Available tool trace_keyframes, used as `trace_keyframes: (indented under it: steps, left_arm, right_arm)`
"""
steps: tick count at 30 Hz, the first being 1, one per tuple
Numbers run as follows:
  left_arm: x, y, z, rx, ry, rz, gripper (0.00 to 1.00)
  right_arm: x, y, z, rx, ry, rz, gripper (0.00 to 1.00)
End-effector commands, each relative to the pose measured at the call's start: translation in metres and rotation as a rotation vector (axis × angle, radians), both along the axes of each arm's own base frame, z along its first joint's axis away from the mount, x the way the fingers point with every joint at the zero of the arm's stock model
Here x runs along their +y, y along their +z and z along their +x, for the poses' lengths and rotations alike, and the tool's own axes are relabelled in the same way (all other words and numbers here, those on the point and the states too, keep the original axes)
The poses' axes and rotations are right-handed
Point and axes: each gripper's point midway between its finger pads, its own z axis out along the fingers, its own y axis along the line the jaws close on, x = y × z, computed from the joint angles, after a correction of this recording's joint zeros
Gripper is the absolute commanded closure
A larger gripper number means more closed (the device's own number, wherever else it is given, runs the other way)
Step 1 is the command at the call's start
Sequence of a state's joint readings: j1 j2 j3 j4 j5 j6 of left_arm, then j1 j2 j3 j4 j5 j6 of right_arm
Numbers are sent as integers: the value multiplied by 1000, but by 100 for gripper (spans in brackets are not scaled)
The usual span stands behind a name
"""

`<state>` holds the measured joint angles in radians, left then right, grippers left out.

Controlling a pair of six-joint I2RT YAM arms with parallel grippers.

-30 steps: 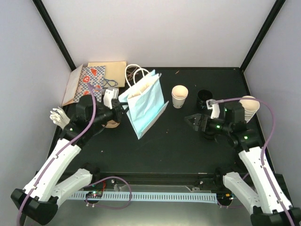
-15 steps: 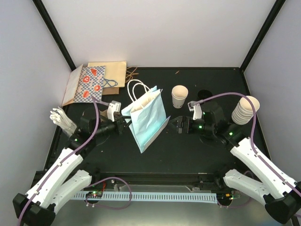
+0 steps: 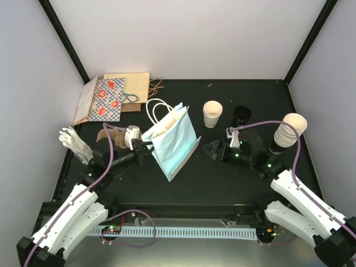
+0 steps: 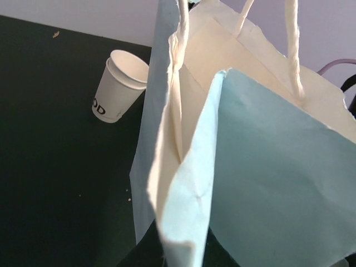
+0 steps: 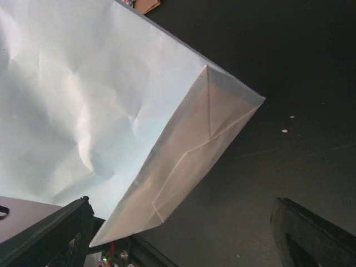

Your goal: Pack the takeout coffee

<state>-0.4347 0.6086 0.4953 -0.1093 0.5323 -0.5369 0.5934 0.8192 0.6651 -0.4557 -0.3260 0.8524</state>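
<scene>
The light blue paper bag [image 3: 173, 139] hangs tilted in the middle, mouth toward the back left and flat bottom [image 5: 194, 150] toward the right. My left gripper [image 3: 146, 149] is shut on the bag's rim edge [image 4: 189, 222], fingers hidden under the paper. My right gripper [image 3: 214, 150] stands open just right of the bag's bottom, with nothing between its fingers [image 5: 311, 233]. Of the takeout coffee I see two nested white paper cups [image 3: 212, 113] without a lid, behind the bag; they also show in the left wrist view [image 4: 119, 83]. A round black lid-like thing [image 3: 242, 115] sits to their right.
A tall stack of white cups [image 3: 289, 129] stands at the right. A brown cardboard carrier [image 3: 111, 135] lies behind my left arm. Flat paper bags [image 3: 108, 95] lean at the back left, and a white bundle [image 3: 72, 142] lies at the left edge.
My left gripper has lowered the bag, uncovering the brown carrier. My right gripper has swung left to the bag's bottom and its fingers have narrowed a little.
</scene>
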Motion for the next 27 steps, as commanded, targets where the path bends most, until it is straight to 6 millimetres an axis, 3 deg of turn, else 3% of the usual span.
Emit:
trace_keyframes:
  steps: [1, 17, 27]
  left_arm:
    - [-3, 27, -4, -112, -21, -66, 98]
    - [1, 38, -12, -173, -22, -93, 98]
    - [5, 49, -17, -211, -10, -115, 98]
  right_arm:
    - [21, 14, 6, -6, 40, 79, 12]
    - [83, 6, 11, 39, 125, 54, 12]
    - [84, -14, 9, 65, 134, 15, 12]
